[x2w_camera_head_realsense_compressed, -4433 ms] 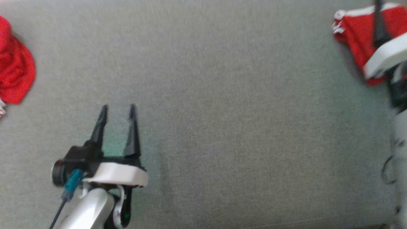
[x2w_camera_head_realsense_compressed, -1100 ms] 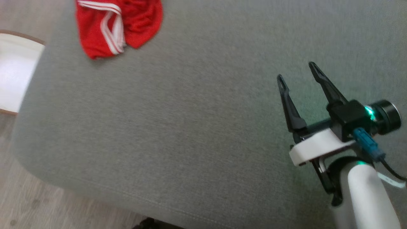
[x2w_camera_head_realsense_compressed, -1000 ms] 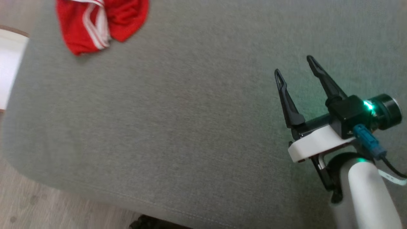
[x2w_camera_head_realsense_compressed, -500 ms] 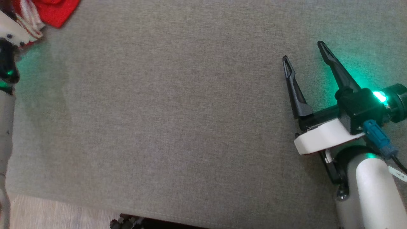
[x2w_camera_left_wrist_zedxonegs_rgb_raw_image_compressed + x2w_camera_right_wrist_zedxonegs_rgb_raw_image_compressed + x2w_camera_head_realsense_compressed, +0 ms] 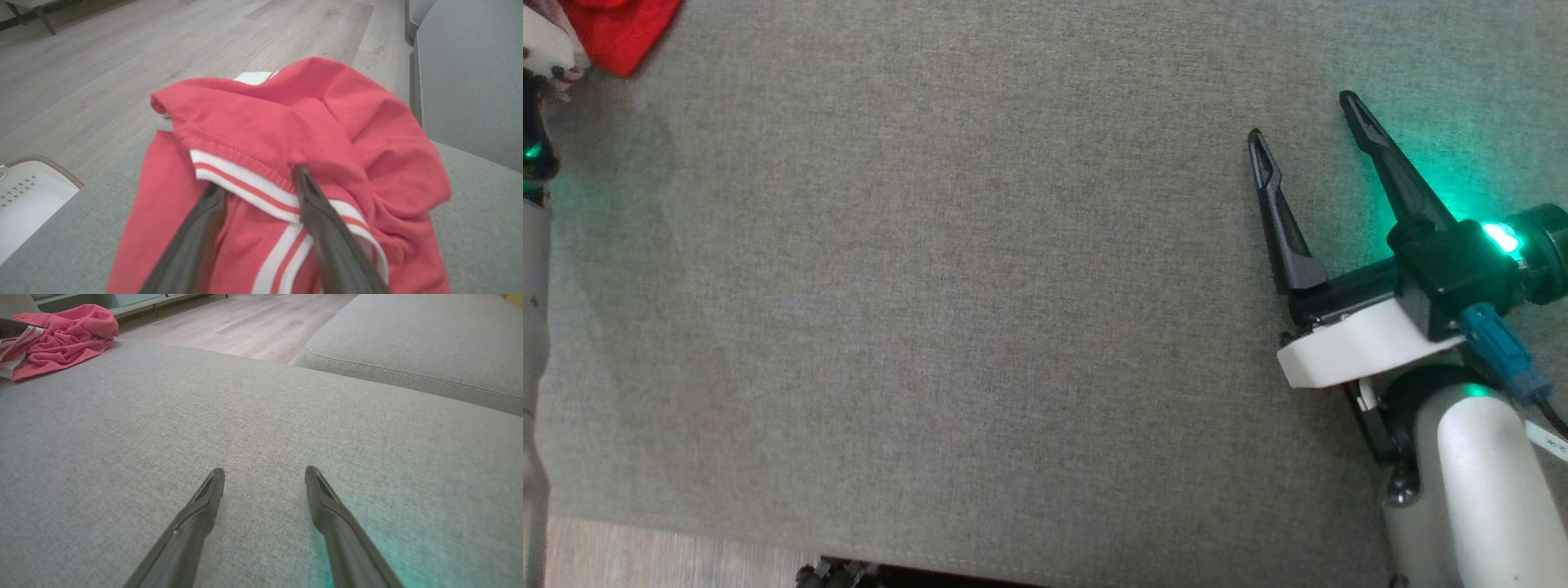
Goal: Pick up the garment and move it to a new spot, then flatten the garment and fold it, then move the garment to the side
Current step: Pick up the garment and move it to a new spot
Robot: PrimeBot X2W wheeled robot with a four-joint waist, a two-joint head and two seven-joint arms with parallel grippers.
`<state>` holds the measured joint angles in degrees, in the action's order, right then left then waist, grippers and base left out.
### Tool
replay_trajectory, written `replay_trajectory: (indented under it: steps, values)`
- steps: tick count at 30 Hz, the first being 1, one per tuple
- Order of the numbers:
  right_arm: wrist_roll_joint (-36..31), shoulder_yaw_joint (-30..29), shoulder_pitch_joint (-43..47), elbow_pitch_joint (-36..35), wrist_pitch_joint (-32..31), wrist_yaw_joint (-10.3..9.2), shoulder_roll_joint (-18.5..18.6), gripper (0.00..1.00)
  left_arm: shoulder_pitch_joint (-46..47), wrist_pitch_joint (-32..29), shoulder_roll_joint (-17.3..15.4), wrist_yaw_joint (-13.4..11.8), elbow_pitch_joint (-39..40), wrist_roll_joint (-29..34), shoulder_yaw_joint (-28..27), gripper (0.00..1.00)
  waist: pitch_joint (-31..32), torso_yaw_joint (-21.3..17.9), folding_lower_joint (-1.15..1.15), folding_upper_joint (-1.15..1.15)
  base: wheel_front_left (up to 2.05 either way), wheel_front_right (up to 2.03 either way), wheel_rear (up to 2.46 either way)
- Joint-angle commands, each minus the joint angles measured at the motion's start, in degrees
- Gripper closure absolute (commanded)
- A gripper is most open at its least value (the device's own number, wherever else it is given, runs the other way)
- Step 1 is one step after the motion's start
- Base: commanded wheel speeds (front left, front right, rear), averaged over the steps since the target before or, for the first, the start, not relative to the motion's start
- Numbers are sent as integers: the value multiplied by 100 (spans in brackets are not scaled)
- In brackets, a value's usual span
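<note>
Item: red garment (image 5: 286, 134), white-striped, on grey cushion (image 5: 980, 310); my left gripper (image 5: 257, 183) fingers spread astride it. Right gripper (image 5: 1307, 122) spread, empty.

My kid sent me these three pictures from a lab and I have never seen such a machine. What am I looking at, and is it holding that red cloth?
It is a two-armed robot at a grey sofa cushion. One picture looks down from its head; the other two come from cameras on its wrists, looking along each claw's two dark fingers.

In the head view the right claw hangs open over bare cushion, holding nothing.

The left wrist view shows the left claw with its fingers spread on either side of a crumpled red garment with white stripes, near the cushion's edge. The fingers reach into the cloth but have not pinched it, so nothing is held yet. A white basket stands on the wooden floor.
</note>
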<state>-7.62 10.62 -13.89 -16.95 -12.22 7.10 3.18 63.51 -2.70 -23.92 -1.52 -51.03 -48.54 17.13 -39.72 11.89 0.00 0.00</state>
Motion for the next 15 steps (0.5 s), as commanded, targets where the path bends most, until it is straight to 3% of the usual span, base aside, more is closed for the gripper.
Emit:
replay_trajectory:
  steps: [1, 2, 3, 8, 15]
  values:
    - [31, 164, -50, -172, 43, 39, -30, 0, 176, 107, -331, 10, 28, 50, -110, 56, 4, -12, 0, 0, 0, 0, 0]
    - [37, 154, -61, -167, 53, 39, -30, 0, 201, 172, -325, 18, -13, 76, -96, 69, 10, -19, 0, 0, 0, 0, 0]
    - [43, 121, -84, -131, 79, 39, -30, 0, 252, 295, -334, 45, -80, 144, -52, 100, 42, -28, 0, 0, 0, 0, 0]
    - [161, 48, -105, 33, 244, 39, -30, 0, 445, 599, -577, 175, -198, 436, 128, 100, 380, -114, 0, 0, 0, 0, 0]
    - [442, -134, -24, 432, 493, 39, -30, 0, 712, 586, -806, 430, 13, 937, 614, 100, 1249, -278, 0, 0, 0, 0, 0]
